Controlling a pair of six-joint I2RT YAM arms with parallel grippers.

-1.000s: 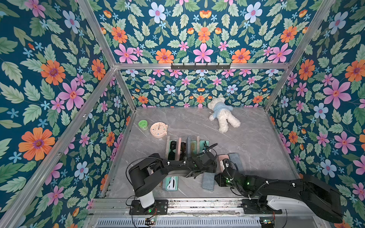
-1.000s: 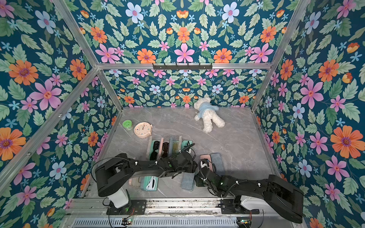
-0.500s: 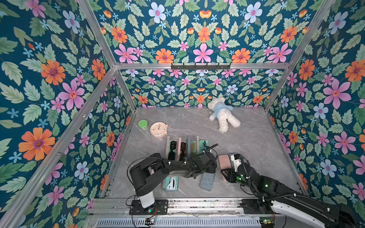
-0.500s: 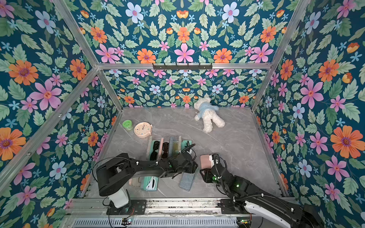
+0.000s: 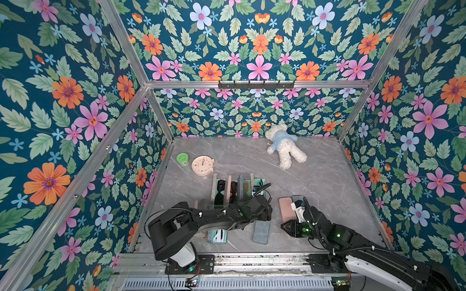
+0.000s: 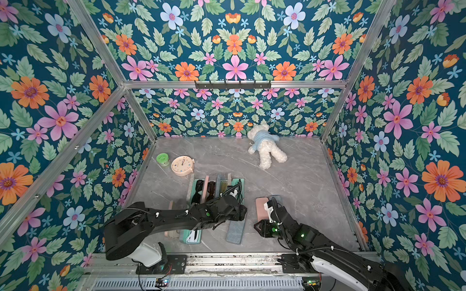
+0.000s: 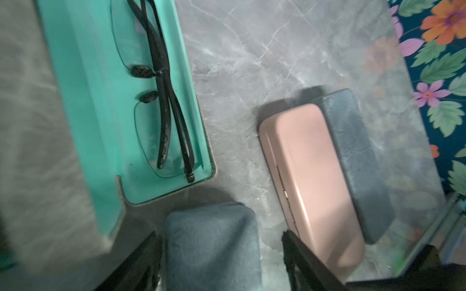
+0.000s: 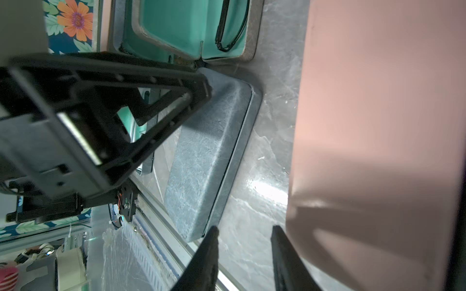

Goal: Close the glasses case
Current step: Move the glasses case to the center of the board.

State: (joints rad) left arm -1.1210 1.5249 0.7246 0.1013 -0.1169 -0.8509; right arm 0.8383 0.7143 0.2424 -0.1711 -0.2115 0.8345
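Note:
A closed blue-grey glasses case [image 5: 261,233] [image 6: 235,233] lies near the table's front edge. My left gripper [image 5: 263,219] [image 7: 222,252] stands over its far end, open wide, one finger on each side of the case [image 7: 214,241], with a gap at one side. To its left lies an open teal-lined case [image 7: 100,100] holding black glasses [image 7: 164,100]. To its right lie a closed pink case [image 5: 286,210] [image 8: 378,126] and a second blue-grey case [image 7: 353,156]. My right gripper [image 5: 287,226] [image 8: 245,241] is open over bare table between the blue-grey and pink cases.
A row of open cases [image 5: 234,186] holding sunglasses stands behind the left arm. Farther back are a pink clock [image 5: 203,165], a green jar [image 5: 182,158] and a white teddy bear [image 5: 285,148]. Flowered walls enclose the table; a metal rail [image 5: 252,259] runs along the front.
My left jaws have widened around the blue-grey case. The right arm has lifted its elbow and turned, and its jaws have parted a little.

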